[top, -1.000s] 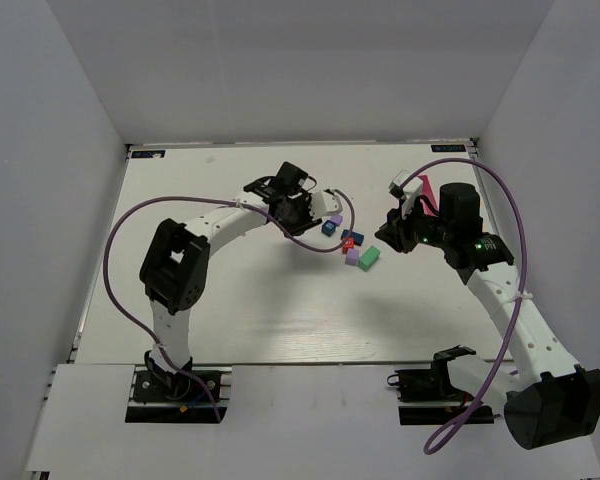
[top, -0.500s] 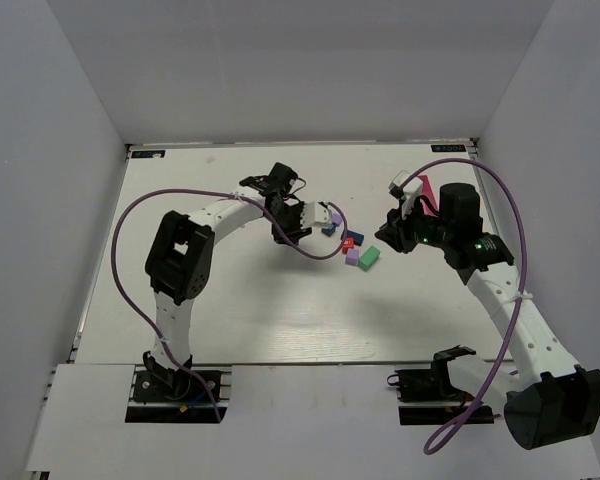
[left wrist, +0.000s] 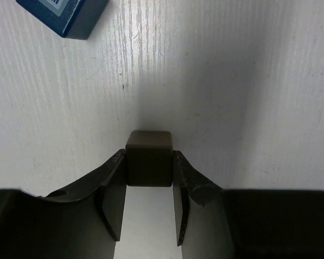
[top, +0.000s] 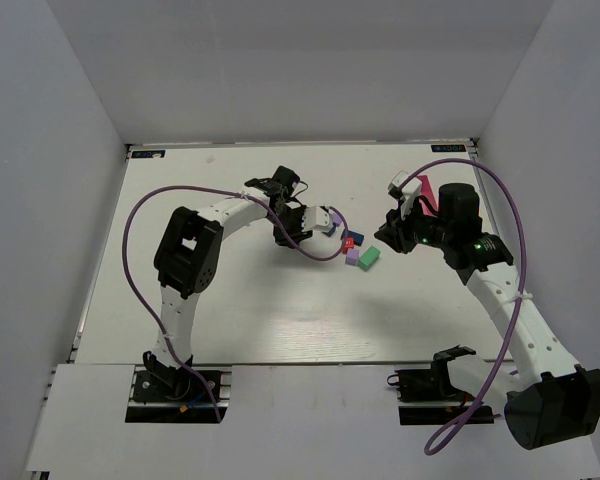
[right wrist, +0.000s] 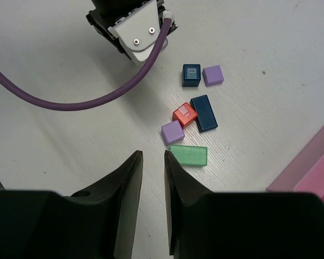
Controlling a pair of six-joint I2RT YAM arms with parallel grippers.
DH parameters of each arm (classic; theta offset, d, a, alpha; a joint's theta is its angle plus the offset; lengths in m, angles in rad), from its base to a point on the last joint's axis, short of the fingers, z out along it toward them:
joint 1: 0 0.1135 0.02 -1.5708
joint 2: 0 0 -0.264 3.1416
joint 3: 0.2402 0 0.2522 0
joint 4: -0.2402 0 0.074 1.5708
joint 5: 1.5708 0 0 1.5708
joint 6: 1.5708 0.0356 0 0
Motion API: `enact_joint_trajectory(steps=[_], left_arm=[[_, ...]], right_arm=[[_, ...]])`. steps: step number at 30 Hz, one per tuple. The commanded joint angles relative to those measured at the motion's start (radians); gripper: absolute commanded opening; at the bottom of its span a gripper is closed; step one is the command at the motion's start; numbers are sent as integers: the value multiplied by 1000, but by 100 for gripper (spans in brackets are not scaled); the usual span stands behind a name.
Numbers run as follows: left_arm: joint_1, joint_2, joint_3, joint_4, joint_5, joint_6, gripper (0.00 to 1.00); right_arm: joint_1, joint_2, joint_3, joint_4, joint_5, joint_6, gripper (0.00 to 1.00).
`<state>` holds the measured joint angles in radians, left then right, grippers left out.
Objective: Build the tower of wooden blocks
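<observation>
White wood-grain tabletop [top: 240, 320] filling the top view, with a small sticker at each far corner, print too small to read. Reaching over it from the near edge, left arm [top: 185, 262] and right arm [top: 510, 310], each trailed by a purple cable [right wrist: 70, 102]. At the far right, beside the right wrist, a pink tray [right wrist: 313, 172].

Left end effector [left wrist: 149, 162] clamped on a dark grey block [left wrist: 149, 156], low over the tabletop, just left of the cluster. Right end effector [right wrist: 153, 162] hovering on the cluster's right side, fingers drawn close with a slim gap, nothing between them.

Wood blocks [top: 352, 248] lying loose in a single layer near the tabletop's middle. From the right wrist:
- green block [right wrist: 189, 155]
- long dark blue block [right wrist: 203, 113] touching a red cube [right wrist: 184, 114]
- near purple cube [right wrist: 172, 132] just beside the red one
- far purple cube [right wrist: 213, 75] beside a dark blue cube [right wrist: 191, 75]

Pale labels on the dark blue cube and red cube, marks unreadable.
</observation>
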<state>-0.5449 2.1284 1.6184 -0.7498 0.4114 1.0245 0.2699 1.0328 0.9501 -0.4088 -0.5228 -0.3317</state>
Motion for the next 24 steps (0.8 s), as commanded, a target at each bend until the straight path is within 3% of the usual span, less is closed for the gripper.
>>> enact_joint_trajectory(steps=[1,10,24], left_arm=[[7,-15,17,7,26,19,10],[7,-24,-3,17,-5,9,25],[7,-33,-32,35,-36,-29,37]], right_arm=[[6,1,-11,31,3,-17,29],[5,0,-13,30,1,-13,29],[6,-5,-13,30,-3,-12,30]])
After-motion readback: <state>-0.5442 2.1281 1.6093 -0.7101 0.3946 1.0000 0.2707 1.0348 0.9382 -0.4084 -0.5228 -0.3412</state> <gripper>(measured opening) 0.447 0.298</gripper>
